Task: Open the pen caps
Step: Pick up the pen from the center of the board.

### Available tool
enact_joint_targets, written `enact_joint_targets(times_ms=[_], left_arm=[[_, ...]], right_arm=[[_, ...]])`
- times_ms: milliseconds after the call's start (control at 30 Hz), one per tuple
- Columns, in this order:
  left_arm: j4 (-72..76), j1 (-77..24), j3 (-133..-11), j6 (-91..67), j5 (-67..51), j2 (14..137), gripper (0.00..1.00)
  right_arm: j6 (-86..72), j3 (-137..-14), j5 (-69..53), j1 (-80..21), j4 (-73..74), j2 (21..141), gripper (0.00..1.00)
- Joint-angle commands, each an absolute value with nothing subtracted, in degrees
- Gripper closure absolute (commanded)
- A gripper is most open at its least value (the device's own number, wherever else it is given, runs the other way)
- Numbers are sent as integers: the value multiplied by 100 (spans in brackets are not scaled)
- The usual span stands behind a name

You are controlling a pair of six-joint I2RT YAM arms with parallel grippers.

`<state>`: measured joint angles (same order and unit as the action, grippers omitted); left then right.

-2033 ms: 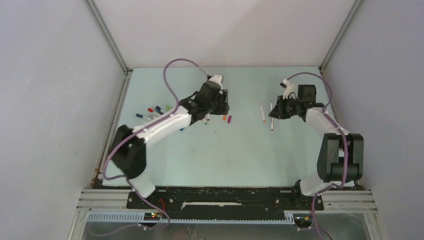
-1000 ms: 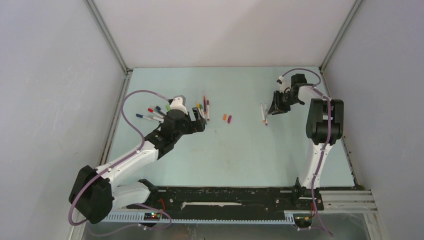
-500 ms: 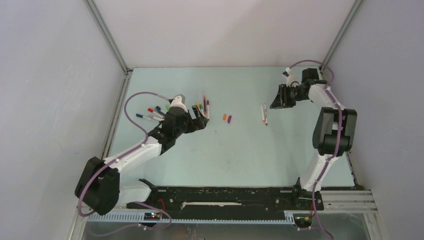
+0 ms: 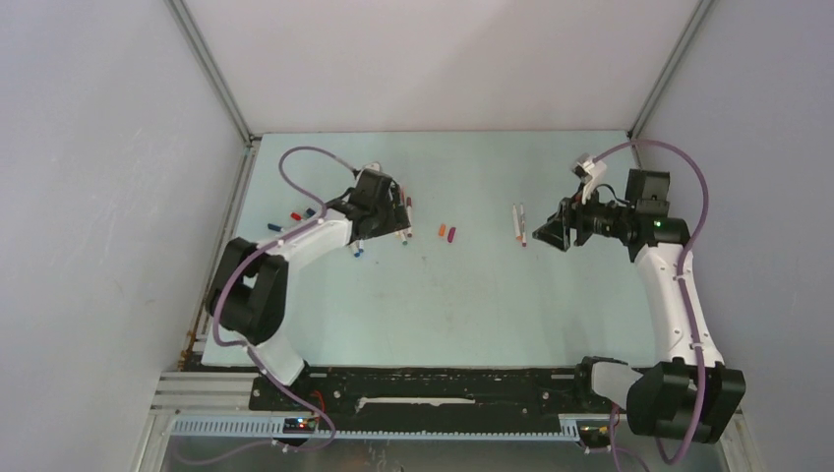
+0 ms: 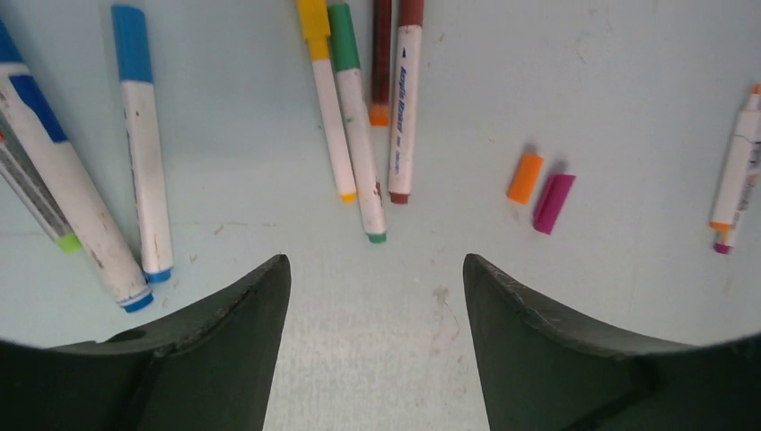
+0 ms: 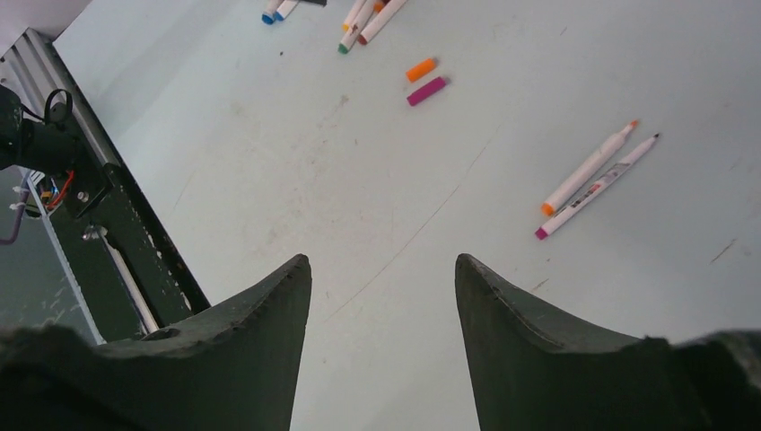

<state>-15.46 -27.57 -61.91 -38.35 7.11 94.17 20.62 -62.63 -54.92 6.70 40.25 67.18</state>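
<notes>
Two loose pen caps lie side by side mid-table, an orange one (image 4: 442,231) (image 5: 525,177) (image 6: 420,69) and a magenta one (image 4: 451,234) (image 5: 553,203) (image 6: 427,91). Right of them lie two uncapped white pens (image 4: 519,224) (image 6: 588,171). A cluster of capped pens (image 4: 403,214) lies at the left, with a yellow cap (image 5: 313,18), green cap (image 5: 342,36) and blue cap (image 5: 132,43) on their barrels. My left gripper (image 4: 386,228) (image 5: 375,262) hovers open just short of the cluster's tips, holding nothing. My right gripper (image 4: 549,234) (image 6: 383,260) is open and empty beside the uncapped pens.
More capped pens (image 4: 300,213) lie near the left wall, partly hidden by the left arm. A black rail with wiring (image 6: 85,193) runs along the table's near edge. Grey enclosure walls stand on three sides.
The left arm swung toward the back, over the pen cluster, and its jaws widened. The right gripper rose beside the uncapped pens, and its jaws widened.
</notes>
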Motion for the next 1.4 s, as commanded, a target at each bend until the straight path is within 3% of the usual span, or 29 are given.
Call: enact_joint_targets(times_ms=[0, 300, 467, 567, 700, 1367], left_arm=[[-2516, -2709, -7133, -3306, 1115, 9905, 28], [-2381, -2637, -8040, -2520, 410, 10445, 36], [-2704, -2637, -8879, -2163, 158, 11012, 44], [-2924, -2628, -9321, -2149, 90, 11395, 54], [-3428, -2622, -10030, -2093, 123, 11860, 58], [-3572, -2672, -10274, -2101, -57, 12543, 71]], right_arm=[[2167, -5886, -5741, 774, 3445, 6706, 38], [2095, -5886, -5838, 809, 3401, 6788, 38], [2083, -5885, -5847, 774, 3402, 6793, 39], [2081, -5880, -5869, 773, 3395, 6697, 39], [2076, -5889, -5828, 778, 3384, 6777, 39], [2098, -5884, -5777, 781, 3402, 6823, 39]])
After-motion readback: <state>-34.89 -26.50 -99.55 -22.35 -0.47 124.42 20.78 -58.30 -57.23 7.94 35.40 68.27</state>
